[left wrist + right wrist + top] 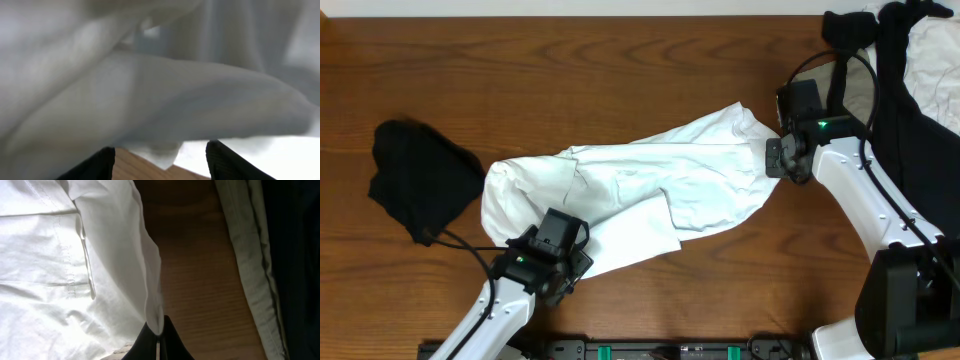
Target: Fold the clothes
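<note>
While the white T-shirt lies crumpled mid-frame on the wooden table, the right gripper is clamped on its right edge. Lower left, the left gripper stands with jaws apart at the shirt's edge.

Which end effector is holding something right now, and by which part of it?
Right end effector pinches the white T-shirt by a thin edge fold. Left end effector stands open, gripping nothing.

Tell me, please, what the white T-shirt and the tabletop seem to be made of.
White T-shirt: soft matte fabric, probably cotton; it wrinkles and shows stitched hems. Tabletop: brown wood or wood-look laminate, smooth; grain lines show.
</note>
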Robot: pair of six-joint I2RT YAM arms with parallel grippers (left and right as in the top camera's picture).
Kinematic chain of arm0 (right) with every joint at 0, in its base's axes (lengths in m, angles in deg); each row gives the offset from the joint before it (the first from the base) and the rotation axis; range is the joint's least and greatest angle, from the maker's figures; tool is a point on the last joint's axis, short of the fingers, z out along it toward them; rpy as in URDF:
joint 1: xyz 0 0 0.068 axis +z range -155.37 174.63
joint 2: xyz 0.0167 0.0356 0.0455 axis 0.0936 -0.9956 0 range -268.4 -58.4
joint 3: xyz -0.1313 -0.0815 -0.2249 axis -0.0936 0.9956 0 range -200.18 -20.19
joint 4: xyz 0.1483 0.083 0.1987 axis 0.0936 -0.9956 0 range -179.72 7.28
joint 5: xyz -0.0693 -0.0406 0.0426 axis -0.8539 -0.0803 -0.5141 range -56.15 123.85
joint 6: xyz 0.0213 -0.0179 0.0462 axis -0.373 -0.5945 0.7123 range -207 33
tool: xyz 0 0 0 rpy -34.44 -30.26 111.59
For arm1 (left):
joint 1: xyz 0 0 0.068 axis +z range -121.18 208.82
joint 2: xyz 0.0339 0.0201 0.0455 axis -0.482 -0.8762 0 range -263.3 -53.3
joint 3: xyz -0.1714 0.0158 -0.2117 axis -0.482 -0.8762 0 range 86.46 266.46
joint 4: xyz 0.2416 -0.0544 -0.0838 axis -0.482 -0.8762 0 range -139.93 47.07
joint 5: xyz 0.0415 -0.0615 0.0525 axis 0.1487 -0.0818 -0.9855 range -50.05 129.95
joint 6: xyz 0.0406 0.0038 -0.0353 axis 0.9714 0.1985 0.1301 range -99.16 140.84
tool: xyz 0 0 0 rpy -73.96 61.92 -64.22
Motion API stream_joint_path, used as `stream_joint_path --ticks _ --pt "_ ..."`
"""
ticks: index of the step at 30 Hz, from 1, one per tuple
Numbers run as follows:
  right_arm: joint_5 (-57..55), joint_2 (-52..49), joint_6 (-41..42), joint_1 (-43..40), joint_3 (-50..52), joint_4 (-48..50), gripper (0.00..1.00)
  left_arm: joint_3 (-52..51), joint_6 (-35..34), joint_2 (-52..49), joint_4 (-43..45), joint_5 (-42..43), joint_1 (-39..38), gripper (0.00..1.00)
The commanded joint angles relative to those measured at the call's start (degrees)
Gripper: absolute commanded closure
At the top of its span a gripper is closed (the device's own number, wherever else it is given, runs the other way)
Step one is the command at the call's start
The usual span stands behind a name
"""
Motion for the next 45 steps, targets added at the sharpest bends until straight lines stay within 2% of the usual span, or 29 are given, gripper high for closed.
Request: stream_joint_path --ticks 1,7,12,16,19,22,26,29,34,38,43,45 --pt "-0.4 0.2 0.9 -0.4 0.1 -0.2 0.99 -0.3 -1.0 -3.2 0.5 -1.3 -0.2 0.39" --pt "-0.4 0.2 0.9 -0.4 0.1 -0.2 0.99 -0.3 -2.7 -8.2 1.1 0.3 -0.2 0.39" --pt "-0.4 0.2 0.9 -0.4 0.1 -0.2 0.99 -0.3 -2.7 -8.7 2.9 4.2 -0.2 0.39" --pt "-0.4 0.2 0.9 -0.4 0.1 -0.2 0.99 -0.3 -2.7 -8.7 3.3 3.6 -0.2 0.41" --pt "-0.4 0.2 0.9 -0.4 0.1 -0.2 0.99 -0.3 -2.6 -8.7 4.1 3.2 -0.2 0.60" --pt "-0.4 0.2 0.9 -0.4 0.1 -0.3 0.99 -0.3 -2.6 -8.7 4.3 1.5 -0.2 0.67" --pt "-0.4 0.2 0.9 -0.4 0.1 -0.3 0.99 -0.3 -2.6 -8.7 4.3 -0.3 -0.2 0.92" --pt "-0.4 0.2 0.9 -0.4 0.1 -0.5 0.99 -0.3 -1.7 -8.7 4.3 -1.1 -0.2 0.94" --pt "2.1 0.3 0.9 -0.4 0.1 -0.9 0.99 1.6 4.8 -6.3 3.6 -1.0 -0.2 0.94" --pt "2.2 2.9 2.2 -1.4 0.0 -1.3 0.99 7.3 11.9 -0.6 -1.4 -1.0 -0.2 0.94" --pt "3.6 12.6 2.2 -4.7 -0.2 -2.0 0.99 19.4 26.1 8.0 -8.0 -0.9 -0.2 0.94" --pt "3.9 17.2 2.2 -6.0 -0.2 -2.8 0.99 24.5 28.9 10.8 -9.4 -1.1 0.3 0.94"
